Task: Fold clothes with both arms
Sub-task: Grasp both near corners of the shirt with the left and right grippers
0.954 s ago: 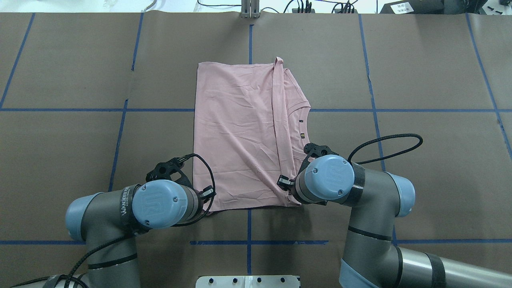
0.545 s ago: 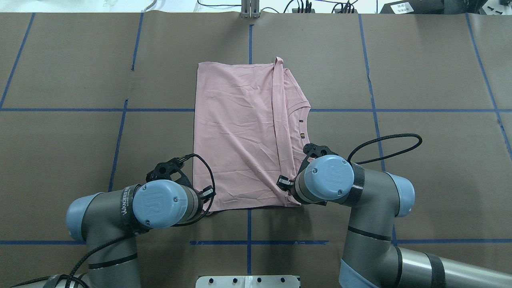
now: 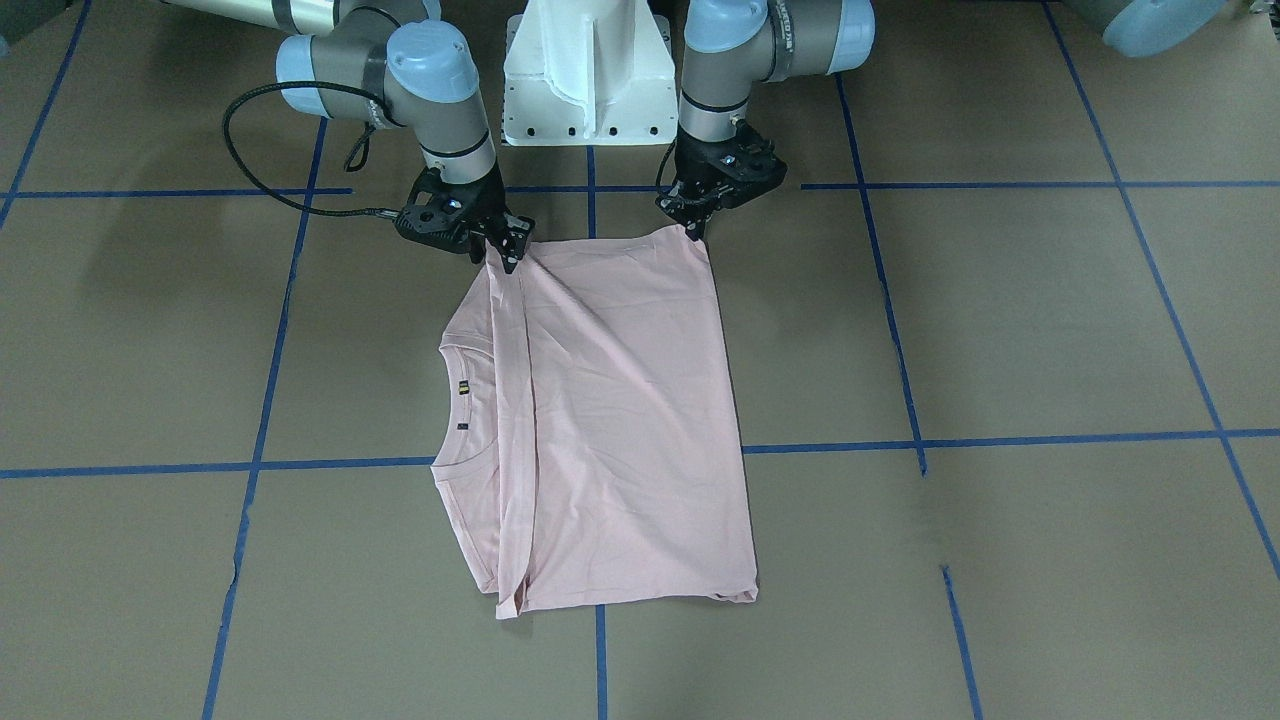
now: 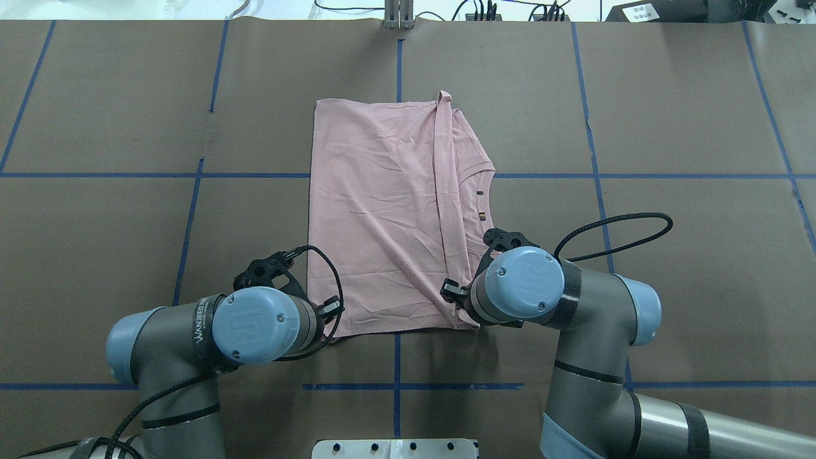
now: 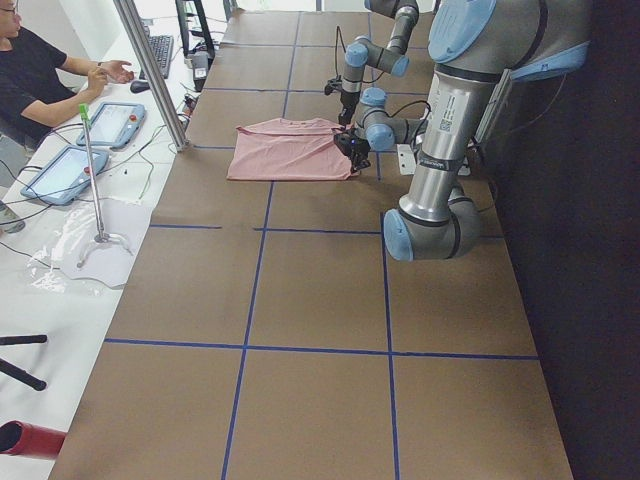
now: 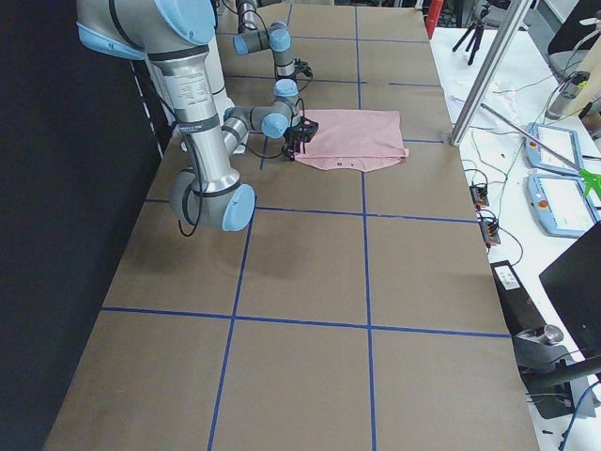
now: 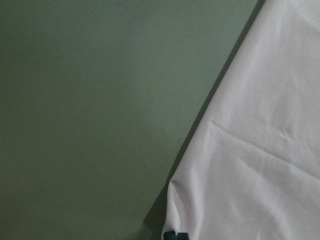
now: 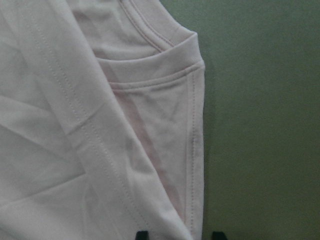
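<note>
The pale pink T-shirt [image 3: 610,400] lies flat on the brown table, folded lengthwise, with its ribbed neck [image 3: 445,400] and small dark tag toward the robot's right. The Snoopy print is hidden. My left gripper [image 3: 692,232] is shut on the shirt's near hem corner; in the left wrist view the tips [image 7: 176,235] pinch puckered cloth [image 7: 260,150]. My right gripper [image 3: 503,258] is down at the near corner at the collar end. In the right wrist view its fingertips [image 8: 142,234] stand apart, open, astride the stitched edge [image 8: 192,150]. From overhead [image 4: 376,210] both wrists cover the grippers.
The white pedestal base [image 3: 590,70] stands close behind the grippers. Blue tape lines [image 4: 395,386] grid the table. An operator [image 5: 40,80], tablets [image 5: 110,122] and a metal pole [image 5: 150,70] are beyond the far table edge.
Hardly anything: the left arm's wrist has crept a few pixels to the right. The shirt and the right arm look the same.
</note>
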You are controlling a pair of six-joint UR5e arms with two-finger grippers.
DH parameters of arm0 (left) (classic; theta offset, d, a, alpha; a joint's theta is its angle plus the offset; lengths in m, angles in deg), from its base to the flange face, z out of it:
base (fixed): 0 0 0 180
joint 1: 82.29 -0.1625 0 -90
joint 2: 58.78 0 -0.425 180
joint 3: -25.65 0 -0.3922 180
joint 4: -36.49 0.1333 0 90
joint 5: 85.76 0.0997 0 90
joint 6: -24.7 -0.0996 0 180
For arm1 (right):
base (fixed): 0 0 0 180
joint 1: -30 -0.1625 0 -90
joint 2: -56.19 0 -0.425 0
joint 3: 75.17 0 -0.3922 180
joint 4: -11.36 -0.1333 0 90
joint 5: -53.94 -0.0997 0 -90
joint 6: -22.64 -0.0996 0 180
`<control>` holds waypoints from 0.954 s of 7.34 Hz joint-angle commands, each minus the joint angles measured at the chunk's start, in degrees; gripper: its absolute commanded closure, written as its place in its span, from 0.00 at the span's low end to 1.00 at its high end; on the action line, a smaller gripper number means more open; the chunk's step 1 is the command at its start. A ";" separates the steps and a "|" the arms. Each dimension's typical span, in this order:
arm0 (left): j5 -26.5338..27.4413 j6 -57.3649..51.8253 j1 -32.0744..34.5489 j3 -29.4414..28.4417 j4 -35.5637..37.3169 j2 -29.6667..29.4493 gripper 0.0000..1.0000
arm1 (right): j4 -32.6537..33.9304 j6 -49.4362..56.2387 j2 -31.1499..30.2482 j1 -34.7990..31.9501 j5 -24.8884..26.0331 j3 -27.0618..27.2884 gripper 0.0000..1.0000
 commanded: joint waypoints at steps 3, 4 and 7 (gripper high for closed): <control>0.00 -0.09 -0.09 -0.01 0.00 -0.01 1.00 | 0.01 -0.09 0.00 -0.04 0.00 -0.35 0.48; 0.00 0.00 -0.09 -0.09 -0.09 -0.01 1.00 | 0.01 -0.09 0.00 -0.04 0.00 -0.53 0.55; 0.00 0.00 0.00 -0.09 -0.09 0.08 1.00 | -0.08 0.18 0.00 -0.04 -0.18 -0.44 1.00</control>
